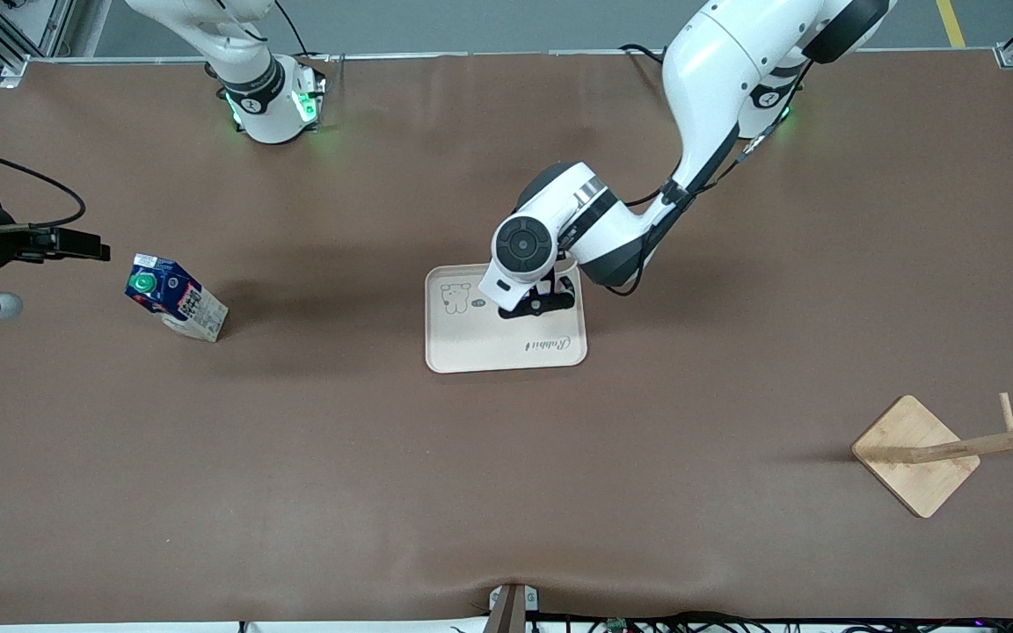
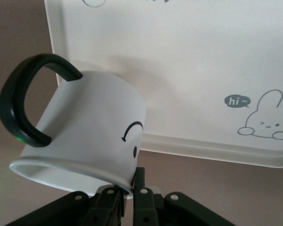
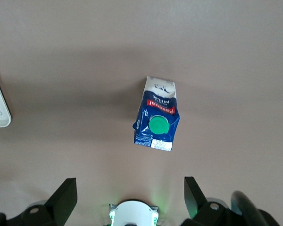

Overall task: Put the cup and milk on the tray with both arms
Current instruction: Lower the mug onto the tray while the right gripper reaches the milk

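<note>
We find the cup [image 2: 85, 136] tilted in the left tool [image 2: 127, 200], whose fingers are pressed together on the rim; its black handle loops out to one side, and only part of the smiley face shows. From the front view the cup is almost wholly hidden under the left arm's wrist, so there we make out little more than the left tool's black fingers [image 1: 542, 299] over the tray [image 1: 489, 352]. In the left wrist view the cup hangs over the tray's edge, and we cannot tell whether it touches the surface (the rabbit drawing shows clearly, the tray's other corners are cut off). The tray lies flat near the middle of the table [image 1: 506, 492]. The milk [image 1: 174, 297] stands well apart from it, toward the right arm's end of the table, its green cap up. The right tool [image 3: 127, 197] hangs above the milk with its fingers spread wide, holding nothing. A wooden stand [image 1: 915, 453] sits toward the left arm's end, its post partly cut off.
</note>
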